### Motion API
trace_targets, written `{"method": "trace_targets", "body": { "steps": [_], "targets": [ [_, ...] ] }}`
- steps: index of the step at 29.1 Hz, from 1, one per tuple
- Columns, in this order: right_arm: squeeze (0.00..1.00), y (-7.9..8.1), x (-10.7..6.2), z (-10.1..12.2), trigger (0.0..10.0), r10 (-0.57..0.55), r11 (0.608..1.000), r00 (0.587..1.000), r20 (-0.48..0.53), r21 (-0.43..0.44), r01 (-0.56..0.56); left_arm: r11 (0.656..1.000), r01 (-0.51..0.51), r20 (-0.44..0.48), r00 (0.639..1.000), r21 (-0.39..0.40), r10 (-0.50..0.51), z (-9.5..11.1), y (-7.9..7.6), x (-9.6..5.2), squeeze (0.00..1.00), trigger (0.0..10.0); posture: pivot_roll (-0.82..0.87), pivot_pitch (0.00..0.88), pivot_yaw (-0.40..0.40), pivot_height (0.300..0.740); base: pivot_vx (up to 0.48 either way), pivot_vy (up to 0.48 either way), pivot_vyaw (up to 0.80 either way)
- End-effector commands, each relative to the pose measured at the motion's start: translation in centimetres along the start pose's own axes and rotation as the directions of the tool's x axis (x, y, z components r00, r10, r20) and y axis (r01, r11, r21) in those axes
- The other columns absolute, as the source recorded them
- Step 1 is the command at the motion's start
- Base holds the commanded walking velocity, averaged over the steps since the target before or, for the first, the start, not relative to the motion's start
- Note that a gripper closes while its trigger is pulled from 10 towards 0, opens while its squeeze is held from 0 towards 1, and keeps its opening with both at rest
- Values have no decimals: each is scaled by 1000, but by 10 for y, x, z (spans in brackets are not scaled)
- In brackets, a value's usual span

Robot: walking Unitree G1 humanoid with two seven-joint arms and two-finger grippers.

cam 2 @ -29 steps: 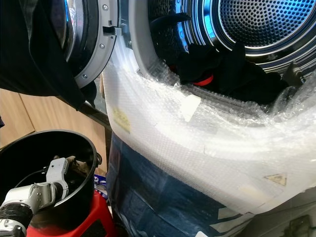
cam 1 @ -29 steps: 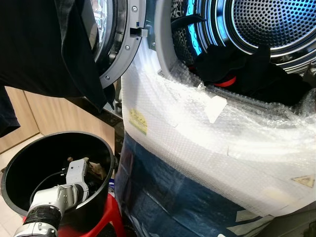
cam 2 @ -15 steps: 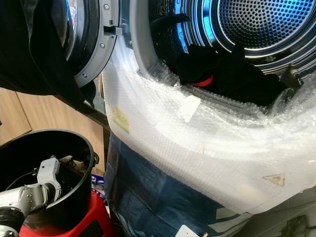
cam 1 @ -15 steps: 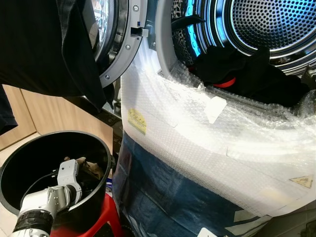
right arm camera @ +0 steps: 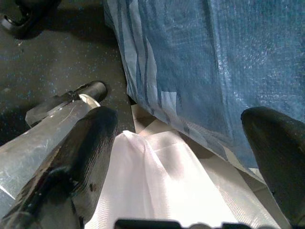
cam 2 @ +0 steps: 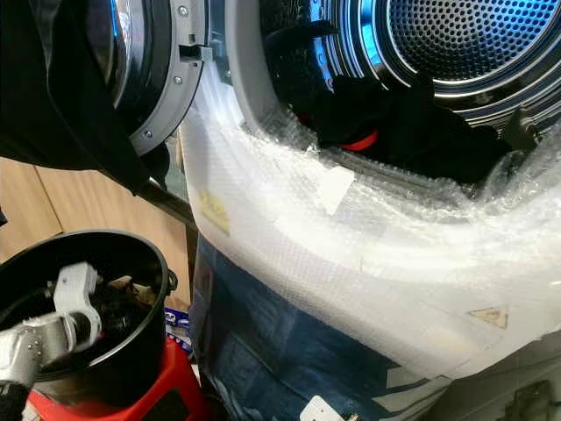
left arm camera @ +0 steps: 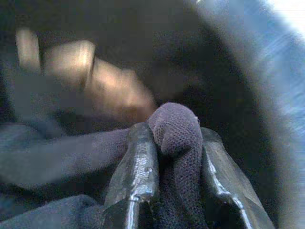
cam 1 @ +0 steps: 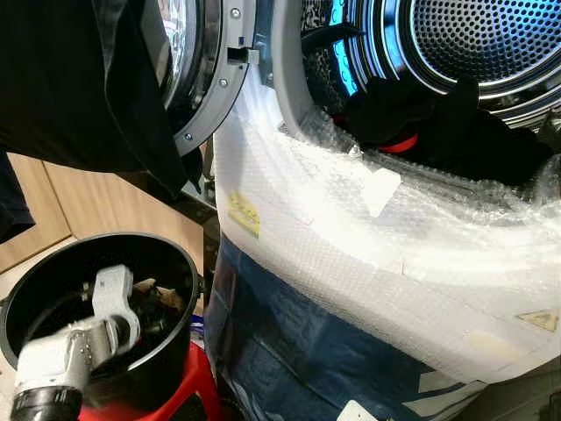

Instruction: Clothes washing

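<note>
In round black bucket [cam 1: 171, 263] — left tool [left arm camera: 174, 157] pinching knit, seemingly dark cloth [left arm camera: 176, 138].

Black bucket [cam 1: 171, 254] on red stool [cam 1: 188, 390]; blue-lit perforated drum [cam 1: 482, 39]; dark clothes [cam 1: 438, 123].

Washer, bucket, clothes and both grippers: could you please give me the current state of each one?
Washer door: open, black garment draped over it.
Drum: lit blue, dark clothes piled at its mouth.
Bubble wrap: covering the washer front.
Black bucket: upright on a red stool, laundry inside.
Left gripper: inside the bucket, shut on a dark knitted cloth.
Right gripper: open, holding nothing.
</note>
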State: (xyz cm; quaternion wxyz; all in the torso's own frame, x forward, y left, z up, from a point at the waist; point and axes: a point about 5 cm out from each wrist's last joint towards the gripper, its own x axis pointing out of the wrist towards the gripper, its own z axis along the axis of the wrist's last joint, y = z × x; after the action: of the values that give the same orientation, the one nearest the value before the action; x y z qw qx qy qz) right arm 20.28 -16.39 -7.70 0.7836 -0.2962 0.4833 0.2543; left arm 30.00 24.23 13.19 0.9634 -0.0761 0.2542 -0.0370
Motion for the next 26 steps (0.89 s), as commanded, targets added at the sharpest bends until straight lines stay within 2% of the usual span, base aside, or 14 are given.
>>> {"method": "trace_targets", "body": {
  "steps": [1,4,7,9,11,15,16,17,19,22,23,25,26],
  "targets": [
    [0,0,0,-5,10000,-5,1000,1000,-14,18,5,997,37,69,997,74,-42,23,-16,-8,0,0,186,0,-112,740,0,0,0],
    [0,0,0,-6,10000,-3,1000,1000,-17,24,3,990,64,126,989,122,-79,41,-32,-20,0,0,194,0,-115,740,0,0,0],
    [0,0,0,-6,10000,-3,1000,1000,-17,25,4,990,61,127,989,124,-77,41,-34,-22,0,0,194,0,-115,740,0,0,0],
    [0,-1,-1,-8,10000,-7,999,1000,-22,31,8,965,138,195,964,221,-182,67,-61,-38,0,0,217,0,-137,740,0,0,0],
    [0,-3,-1,-9,10000,-8,1000,1000,-23,29,9,935,194,221,939,297,-265,82,-81,-48,0,0,222,0,-141,740,0,0,0],
    [0,-5,-1,-5,10000,-12,1000,1000,-18,24,12,877,294,221,892,380,-394,96,-111,-53,0,0,242,0,-140,740,0,0,0],
    [0,-5,-1,-4,10000,-12,1000,1000,-15,23,12,854,329,212,875,403,-436,98,-121,-52,0,0,244,0,-136,740,0,0,0],
    [0,-5,-1,-1,10000,-12,1000,1000,-10,22,12,802,408,194,827,437,-527,102,-144,-53,0,0,244,0,-132,740,0,0,0],
    [0,-5,-1,0,10000,-13,1000,1000,-7,24,13,778,444,187,803,445,-566,104,-155,-54,0,0,245,0,-131,740,0,0,0],
    [0,-5,-1,3,10000,-18,999,1000,0,40,18,713,525,152,746,464,-648,107,-179,-57,0,0,235,0,-113,740,0,0,0],
    [0,-5,0,4,10000,-19,999,1000,2,45,19,664,579,119,705,472,-699,105,-194,-57,0,0,235,0,-112,740,0,0,0],
    [0,-5,0,5,10000,-19,999,1000,3,48,19,611,638,79,659,469,-748,100,-208,-59,0,0,230,0,-110,740,0,0,0],
    [0,-4,0,5,10000,-17,999,1000,3,49,17,547,694,38,603,468,-797,94,-222,-63,0,0,222,0,-103,740,0,0,0]
  ]
}}
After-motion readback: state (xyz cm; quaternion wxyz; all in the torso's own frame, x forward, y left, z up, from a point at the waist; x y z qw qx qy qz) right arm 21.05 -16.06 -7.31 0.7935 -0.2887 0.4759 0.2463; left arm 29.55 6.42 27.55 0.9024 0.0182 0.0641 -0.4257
